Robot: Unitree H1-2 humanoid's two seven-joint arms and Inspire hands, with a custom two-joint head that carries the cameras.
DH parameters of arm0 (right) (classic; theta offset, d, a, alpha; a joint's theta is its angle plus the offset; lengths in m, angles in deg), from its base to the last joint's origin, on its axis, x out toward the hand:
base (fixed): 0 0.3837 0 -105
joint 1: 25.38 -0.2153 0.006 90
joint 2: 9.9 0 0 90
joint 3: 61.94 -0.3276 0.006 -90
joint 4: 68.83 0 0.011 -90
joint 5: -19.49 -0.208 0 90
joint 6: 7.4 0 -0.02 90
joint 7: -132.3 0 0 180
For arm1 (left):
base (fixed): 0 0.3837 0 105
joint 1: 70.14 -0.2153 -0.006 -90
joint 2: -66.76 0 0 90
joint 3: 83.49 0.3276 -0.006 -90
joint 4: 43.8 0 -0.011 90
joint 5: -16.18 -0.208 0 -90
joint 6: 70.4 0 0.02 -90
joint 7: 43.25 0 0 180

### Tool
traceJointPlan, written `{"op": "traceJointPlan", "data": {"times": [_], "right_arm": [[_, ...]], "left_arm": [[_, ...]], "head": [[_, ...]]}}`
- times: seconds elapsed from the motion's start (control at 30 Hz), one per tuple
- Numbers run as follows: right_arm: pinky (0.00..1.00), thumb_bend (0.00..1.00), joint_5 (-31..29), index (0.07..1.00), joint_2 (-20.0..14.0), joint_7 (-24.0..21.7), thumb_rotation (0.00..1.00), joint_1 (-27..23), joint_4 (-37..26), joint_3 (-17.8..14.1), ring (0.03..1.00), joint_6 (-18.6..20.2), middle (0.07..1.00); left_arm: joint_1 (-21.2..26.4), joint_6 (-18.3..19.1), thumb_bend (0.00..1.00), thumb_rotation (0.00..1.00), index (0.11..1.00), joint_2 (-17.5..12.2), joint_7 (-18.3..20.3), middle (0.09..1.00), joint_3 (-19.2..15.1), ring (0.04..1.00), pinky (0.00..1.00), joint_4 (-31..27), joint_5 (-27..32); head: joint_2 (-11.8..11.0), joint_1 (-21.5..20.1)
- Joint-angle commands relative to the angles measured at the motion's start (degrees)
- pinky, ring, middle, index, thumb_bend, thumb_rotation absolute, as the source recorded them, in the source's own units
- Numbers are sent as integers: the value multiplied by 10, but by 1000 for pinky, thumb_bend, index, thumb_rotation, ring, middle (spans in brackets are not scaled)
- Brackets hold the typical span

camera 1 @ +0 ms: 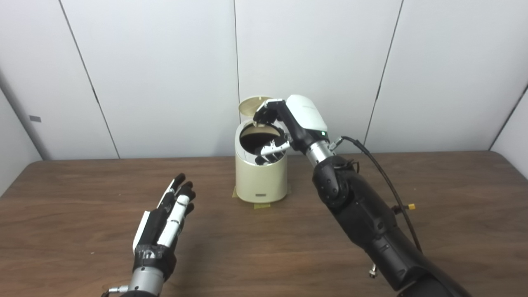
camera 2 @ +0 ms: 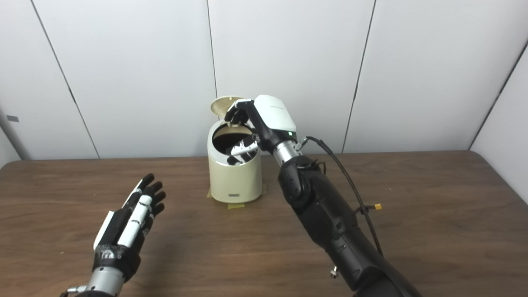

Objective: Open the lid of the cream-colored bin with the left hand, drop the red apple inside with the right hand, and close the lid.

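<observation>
The bin [camera 1: 260, 177] near the table's far edge is cream, its raised lid [camera 1: 252, 106] a duller tan and its inside dark brown to black. The table [camera 1: 453, 198] shows dark brown wood grain in long streaks. A bit of yellowish tape [camera 1: 262, 205] peeks from under the bin's base. The right hand [camera 1: 284, 128] has a white back with a small green light and black fingers; the left hand [camera 1: 167, 220] is black with white panels. The wall panels [camera 1: 156, 74] are white-grey with dark seams
</observation>
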Motion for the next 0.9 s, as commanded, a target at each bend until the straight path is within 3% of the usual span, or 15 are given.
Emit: {"op": "traceJointPlan", "data": {"times": [0.0,0.13,0.37,0.7,0.83,0.87], "right_arm": [[341,499,-4,514,-10,16,0,-23,-29,-10,412,-22,504],[342,499,-9,505,-15,8,0,-10,-50,-21,409,-14,504],[353,501,-63,510,2,14,0,46,-103,-72,411,-9,490],[351,503,-140,502,22,-15,0,146,-230,-148,446,72,491],[390,515,-193,520,24,-58,0,190,-299,-175,429,141,499],[393,518,-200,511,19,-73,3,202,-316,-175,470,158,494]], "left_arm": [[25,-19,535,656,976,1,4,954,1,937,941,-5,-4],[26,-19,518,653,979,0,6,959,1,941,947,-3,-4],[30,-27,518,665,971,-5,8,958,1,942,955,9,-7],[41,-24,503,683,976,-20,14,954,-4,937,947,16,-15],[59,-19,498,720,971,-32,14,948,-5,933,933,30,-22],[65,-17,493,731,972,-35,14,950,-6,934,935,34,-23]], "head": [[-1,1],[-1,1],[-4,5],[-6,7],[-9,9],[-9,9]]}}
